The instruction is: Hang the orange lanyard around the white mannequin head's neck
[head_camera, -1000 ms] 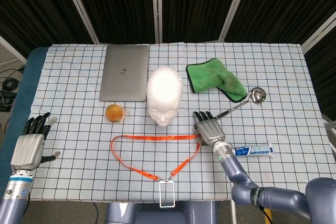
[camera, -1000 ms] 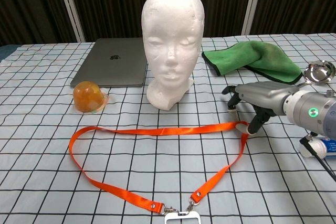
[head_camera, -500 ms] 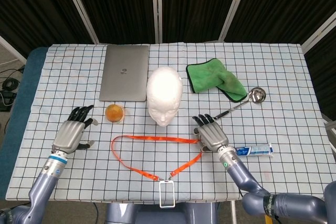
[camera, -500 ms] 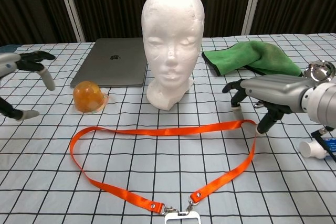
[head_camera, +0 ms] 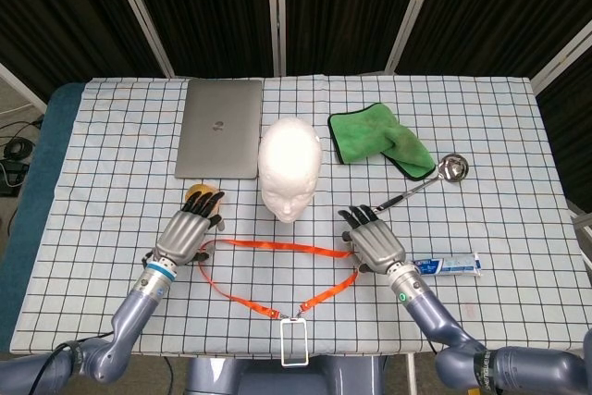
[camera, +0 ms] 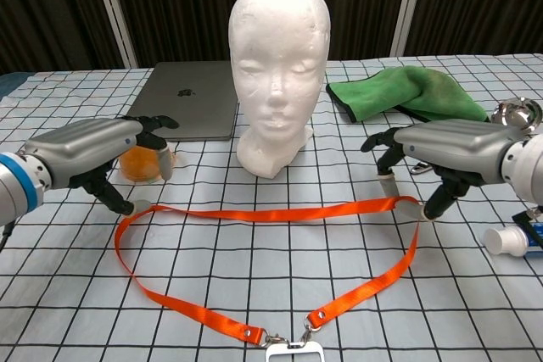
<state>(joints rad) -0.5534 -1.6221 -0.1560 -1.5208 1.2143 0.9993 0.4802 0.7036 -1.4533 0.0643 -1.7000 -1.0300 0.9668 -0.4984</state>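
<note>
A: Since the orange lanyard (camera: 263,212) lay in a loop on the bench (head_camera: 481,136), its right corner lifted by the right hand, just in front of the white mannequin head (camera: 278,65), how did it look to handle?

B: Light, limp, flat webbing, by my reading. No stiffness; it would sag and fold wherever unsupported. A metal clip and clear badge holder (head_camera: 293,340) sat at the near end, the only weight on it, likely to swing.

A: And the hands?

B: Left robot hand (camera: 93,154) was at the loop's left corner, fingers curved down, tips touching or just beside the strap. Right robot hand (camera: 437,152) was at the right corner, pinching the strap between thumb and finger. The left hadn't clearly closed on it; I couldn't tell grasp from touch there in either view.

A: Where to take hold?

B: At those two far corners, pinching the strap's flat faces, so the loop spreads wide enough to clear the crown. Thin strap on cloth would be hard to get under; slipping was the risk. The foam head looked light and might tip if snagged.
</note>
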